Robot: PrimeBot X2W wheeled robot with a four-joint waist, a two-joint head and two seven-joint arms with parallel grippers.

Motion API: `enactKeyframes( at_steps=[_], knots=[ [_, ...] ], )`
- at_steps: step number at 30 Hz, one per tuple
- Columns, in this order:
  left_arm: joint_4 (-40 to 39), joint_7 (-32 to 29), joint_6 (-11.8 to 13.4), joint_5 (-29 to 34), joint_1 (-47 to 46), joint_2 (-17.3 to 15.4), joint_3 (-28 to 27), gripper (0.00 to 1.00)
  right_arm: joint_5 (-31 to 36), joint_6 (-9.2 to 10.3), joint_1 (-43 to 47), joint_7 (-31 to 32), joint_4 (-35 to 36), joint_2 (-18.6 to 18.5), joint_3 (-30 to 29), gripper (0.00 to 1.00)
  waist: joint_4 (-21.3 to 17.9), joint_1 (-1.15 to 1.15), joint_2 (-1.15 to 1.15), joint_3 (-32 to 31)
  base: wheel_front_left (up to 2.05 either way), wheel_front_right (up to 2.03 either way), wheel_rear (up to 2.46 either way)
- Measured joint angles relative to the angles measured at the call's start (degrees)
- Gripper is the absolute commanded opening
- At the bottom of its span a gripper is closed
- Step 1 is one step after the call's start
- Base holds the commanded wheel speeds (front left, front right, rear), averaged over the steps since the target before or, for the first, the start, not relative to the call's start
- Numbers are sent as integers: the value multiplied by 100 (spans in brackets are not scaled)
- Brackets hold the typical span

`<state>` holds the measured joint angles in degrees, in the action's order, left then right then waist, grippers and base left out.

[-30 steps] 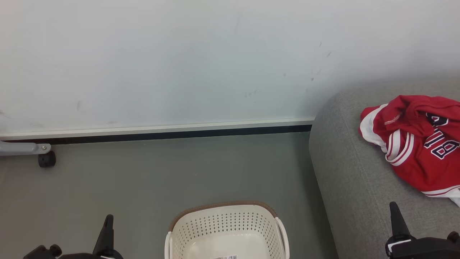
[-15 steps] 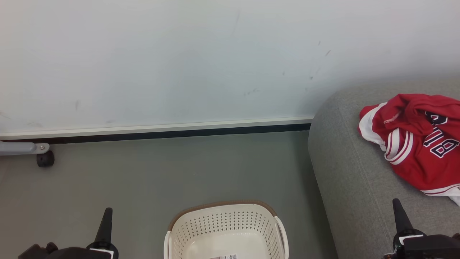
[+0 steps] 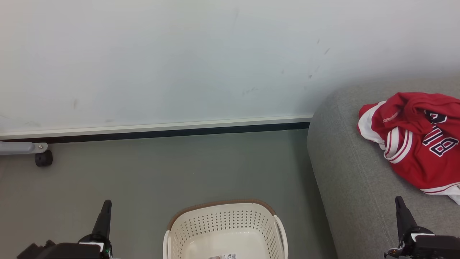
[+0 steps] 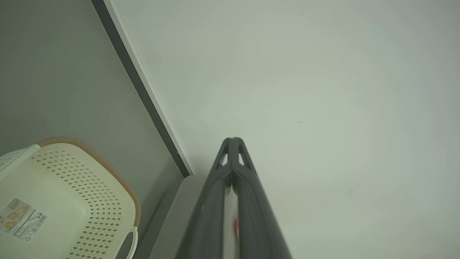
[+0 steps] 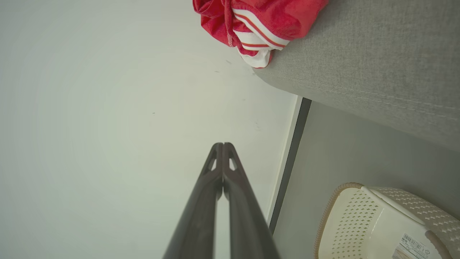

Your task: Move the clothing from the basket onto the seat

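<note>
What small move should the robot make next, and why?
Probably look lower into the cream-white perforated plastic basket: its visible floor holds only a label, the red garments with white trim lie on the grey fabric sofa, and the left end effector and right end effector are shut, empty.

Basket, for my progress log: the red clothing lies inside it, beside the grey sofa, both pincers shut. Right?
Not quite. The head view shows the red clothing on the grey sofa; the basket beside it holds just a label. The left pincer and right pincer are shut.
</note>
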<state>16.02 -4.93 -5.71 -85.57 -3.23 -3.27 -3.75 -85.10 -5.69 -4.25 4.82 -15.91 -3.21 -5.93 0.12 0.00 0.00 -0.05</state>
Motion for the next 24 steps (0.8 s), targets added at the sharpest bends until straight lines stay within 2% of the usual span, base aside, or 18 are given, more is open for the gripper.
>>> enactKeyframes(
  at_steps=[8, 24],
  knots=[
    [81, -155, -121, -530, -115, 68, -138, 0, -622, -107, -57, 168, -115, 62, -160, 0, -12, 0, 0, 15, 0, 0, 0],
    [89, -155, -136, -614, -134, 79, -146, 0, -633, -122, -101, 167, -120, 68, -169, 0, -12, 0, 0, 15, 0, 0, 0]
  ],
)
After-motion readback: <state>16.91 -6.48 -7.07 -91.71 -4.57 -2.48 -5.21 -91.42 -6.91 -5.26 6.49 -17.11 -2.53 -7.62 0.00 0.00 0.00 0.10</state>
